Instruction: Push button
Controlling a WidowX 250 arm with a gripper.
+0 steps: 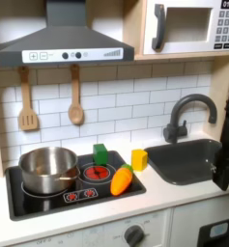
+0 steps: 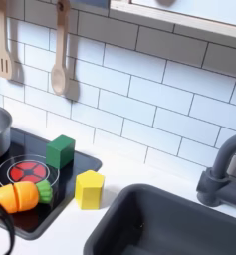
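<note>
First exterior view: a black hob is sitting at the sink's nine o'clock. My gripper is showing as a dark shape at the sink's three o'clock; I cannot tell whether it is released or clenched. A steel pot, toy carrot, and green block are resting on the hob. The red buttons are lying at the pot's five o'clock.

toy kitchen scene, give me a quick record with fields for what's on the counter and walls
stove: black cooktop, red burner
pot: silver pot on the first exterior view's left burner
blocks: green block on cooktop, yellow block beside it on counter
carrot: toy carrot at cooktop front
sink: dark sink with faucet
wall: wooden spatula, wooden spoon
overhead: microwave
</note>
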